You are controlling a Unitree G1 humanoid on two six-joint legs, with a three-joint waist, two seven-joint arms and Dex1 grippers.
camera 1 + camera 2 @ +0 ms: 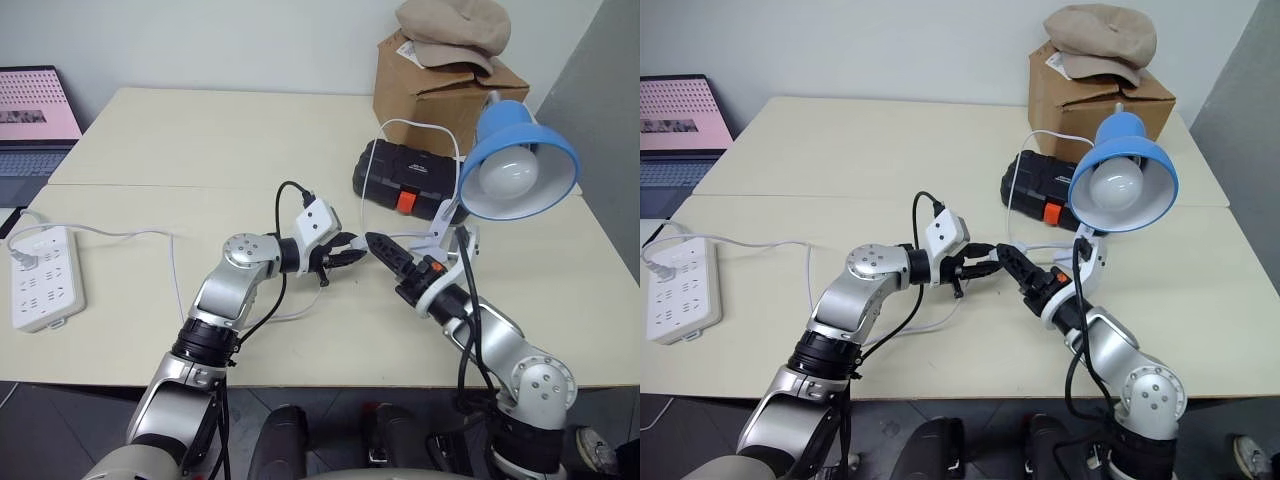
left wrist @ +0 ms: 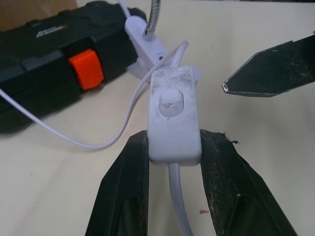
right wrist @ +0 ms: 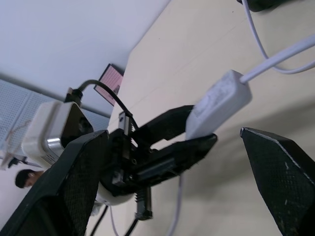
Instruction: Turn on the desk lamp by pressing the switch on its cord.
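Observation:
My left gripper [image 2: 174, 138] is shut on the small white switch [image 2: 174, 115] and holds it above the table, rocker face in view. The thin white cord [image 2: 98, 142] trails from the switch toward the lamp's white clip base [image 1: 445, 225]. The desk lamp [image 1: 520, 150], with a blue shade and a white bulb, stands at the right of the table. My right gripper [image 1: 385, 248] faces the left one, open, with its fingers just short of the switch [image 3: 219, 103]. One right fingertip [image 2: 256, 73] hangs close beside the switch, apart from it.
A black case with an orange latch [image 1: 405, 180] lies behind the grippers. A cardboard box [image 1: 440, 85] with a beige cap [image 1: 455, 30] stands at the back right. A white power strip [image 1: 45, 275] lies at the left edge, with a laptop [image 1: 35, 115] beyond it.

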